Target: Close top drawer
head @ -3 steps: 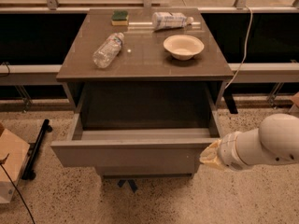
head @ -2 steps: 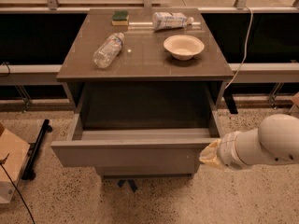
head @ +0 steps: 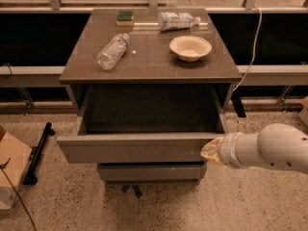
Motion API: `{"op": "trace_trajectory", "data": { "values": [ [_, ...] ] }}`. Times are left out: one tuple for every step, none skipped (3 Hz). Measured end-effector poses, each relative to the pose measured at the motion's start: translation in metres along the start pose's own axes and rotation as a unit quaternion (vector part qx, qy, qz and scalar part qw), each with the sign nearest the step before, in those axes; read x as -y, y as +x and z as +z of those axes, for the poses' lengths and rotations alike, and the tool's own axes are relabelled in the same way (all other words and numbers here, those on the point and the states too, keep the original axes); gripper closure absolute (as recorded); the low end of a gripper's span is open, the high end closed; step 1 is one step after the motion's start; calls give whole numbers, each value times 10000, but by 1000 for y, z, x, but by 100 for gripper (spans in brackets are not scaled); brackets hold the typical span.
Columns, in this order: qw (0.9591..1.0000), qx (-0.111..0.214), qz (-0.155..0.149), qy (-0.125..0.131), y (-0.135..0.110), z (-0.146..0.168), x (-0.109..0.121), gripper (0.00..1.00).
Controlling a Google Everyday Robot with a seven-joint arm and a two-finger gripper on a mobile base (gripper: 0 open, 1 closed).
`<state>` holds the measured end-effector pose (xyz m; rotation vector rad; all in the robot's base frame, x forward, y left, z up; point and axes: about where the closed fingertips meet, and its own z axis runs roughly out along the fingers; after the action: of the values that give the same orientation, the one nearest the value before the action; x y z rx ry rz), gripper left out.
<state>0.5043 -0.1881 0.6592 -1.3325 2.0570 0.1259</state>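
Note:
The top drawer (head: pixel 134 148) is pulled far out of the grey cabinet, and its dark inside shows nothing in it. Its plain flat front panel is wider than the cabinet body. My gripper (head: pixel 209 150) comes in from the right on a thick white arm. Its tip rests at the right end of the drawer's front panel, at the panel's height.
On the cabinet top (head: pixel 149 57) lie a clear plastic bottle (head: pixel 112 51), a white bowl (head: pixel 190 47), a green sponge (head: pixel 125 17) and a white-and-blue tube (head: pixel 177 20). A narrower lower drawer front (head: pixel 151 171) sits below. A cardboard box (head: pixel 12 170) and a black bar (head: pixel 38 153) lie on the floor at left.

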Motion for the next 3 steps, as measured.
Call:
{"op": "trace_trajectory", "data": {
  "values": [
    [9995,159,19,280,-5,21,27,100],
    [9992,201,25,354,-6,26,34,86],
    [9978,362,61,556,-14,42,65,55]
  ]
}}
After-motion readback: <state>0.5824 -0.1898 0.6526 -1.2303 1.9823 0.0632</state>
